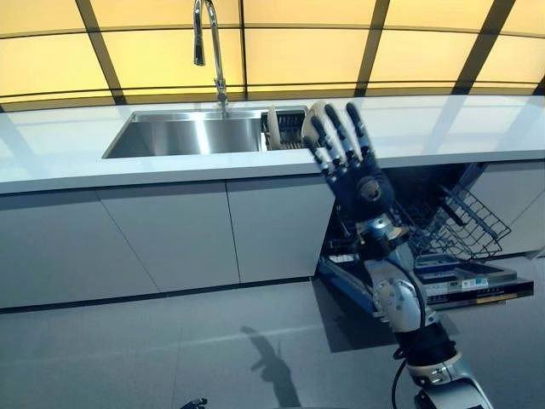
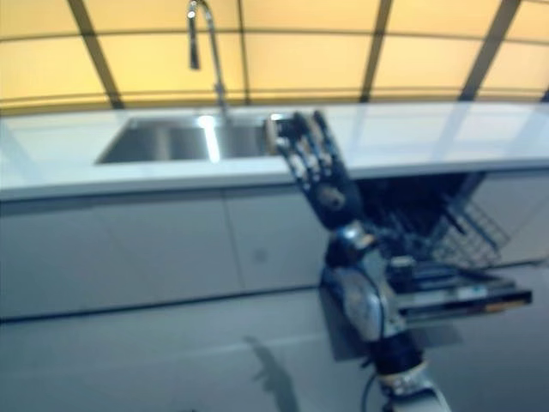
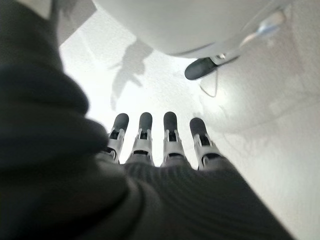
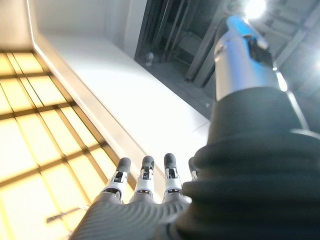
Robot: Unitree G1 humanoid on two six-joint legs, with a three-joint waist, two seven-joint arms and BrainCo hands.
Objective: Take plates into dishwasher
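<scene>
A steel sink [image 1: 183, 136] with a tall faucet [image 1: 207, 47] sits in the white countertop [image 1: 60, 158].

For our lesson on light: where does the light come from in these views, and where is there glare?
Left eye view: glowing yellow wall panels backlight the scene, a bright streak glares in the steel sink, and the white countertop shines. Right wrist view: a bright light flares beyond the open right hand.
</scene>
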